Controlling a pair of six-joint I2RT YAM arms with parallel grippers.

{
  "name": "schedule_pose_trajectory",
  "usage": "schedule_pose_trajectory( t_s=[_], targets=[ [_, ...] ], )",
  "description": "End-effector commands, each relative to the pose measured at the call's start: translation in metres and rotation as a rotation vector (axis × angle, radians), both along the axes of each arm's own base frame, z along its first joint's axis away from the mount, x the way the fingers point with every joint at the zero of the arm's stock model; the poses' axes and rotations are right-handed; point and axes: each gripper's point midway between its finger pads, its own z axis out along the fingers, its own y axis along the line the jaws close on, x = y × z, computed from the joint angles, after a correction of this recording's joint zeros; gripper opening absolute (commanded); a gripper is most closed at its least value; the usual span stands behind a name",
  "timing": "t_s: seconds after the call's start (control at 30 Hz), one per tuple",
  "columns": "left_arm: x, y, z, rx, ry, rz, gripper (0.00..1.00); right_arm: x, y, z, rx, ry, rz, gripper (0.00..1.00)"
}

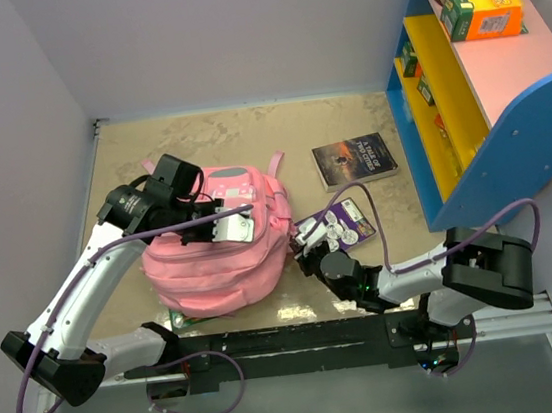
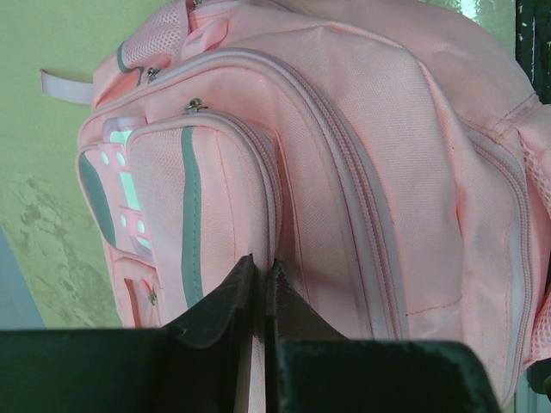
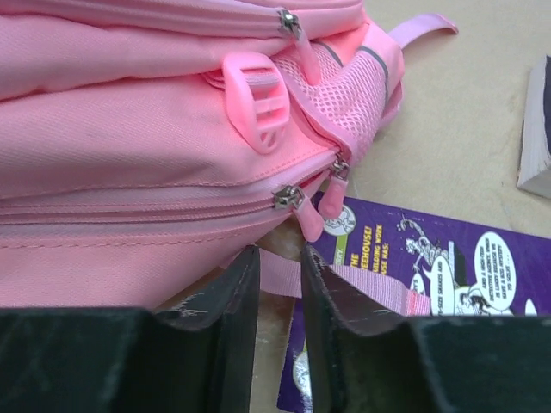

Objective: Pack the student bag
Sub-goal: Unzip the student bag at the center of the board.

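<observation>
Student bag flat on the surface, close to the near edge, a bit left of the middle. Left claw on top of the bag, squeezed together, tips touching the front pocket; cannot tell if any cloth is pinched. Right claw low at the bag's right side, by the near edge, slightly open around a pink strap of the bag. Under that strap, a purple comic book. Farther back, toward the right edge, a dark book.
</observation>
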Motion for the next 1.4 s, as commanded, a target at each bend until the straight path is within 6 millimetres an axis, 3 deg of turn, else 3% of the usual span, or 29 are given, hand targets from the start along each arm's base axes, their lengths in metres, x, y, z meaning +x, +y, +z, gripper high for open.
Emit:
schedule_pose_trajectory(
  t_s=[0.0,0.03,0.13,0.4,0.5,0.63,0.7,0.73,0.93,1.37],
  targets=[
    [0.018,-0.005,0.038,-0.065,-0.137,0.011,0.0,0.007,-0.011,-0.006,-0.003,-0.003,-0.088,0.35],
    [0.018,-0.005,0.039,-0.064,-0.137,0.007,0.0,0.01,-0.01,-0.004,-0.003,-0.011,-0.105,0.41],
    [0.015,-0.004,0.041,-0.064,-0.134,0.001,0.0,0.018,-0.003,0.0,-0.026,-0.048,-0.116,0.46],
    [0.01,-0.002,0.036,-0.059,-0.125,-0.001,0.0,0.031,0.009,0.003,-0.058,-0.117,-0.143,0.43],
    [0.009,-0.002,0.03,-0.057,-0.109,-0.002,0.0,0.033,0.012,0.002,-0.071,-0.133,-0.142,0.36],
    [0.008,-0.003,0.028,-0.06,-0.098,-0.002,0.0,0.032,0.01,-0.003,-0.09,-0.139,-0.136,0.11],
    [0.007,-0.003,0.026,-0.058,-0.092,0.002,0.0,0.031,0.007,0.004,-0.065,-0.146,-0.132,0.04],
    [0.009,-0.003,0.026,-0.059,-0.095,0.007,0.0,0.028,0.006,0.003,-0.063,-0.142,-0.114,0.0],
    [0.014,-0.008,0.018,-0.076,-0.075,0.033,0.0,0.013,0.008,0.014,-0.043,-0.117,-0.058,0.0],
    [0.035,-0.03,0.002,-0.149,0.02,0.173,0.0,-0.049,0.03,0.017,-0.032,-0.027,0.029,0.0]
  ],
)
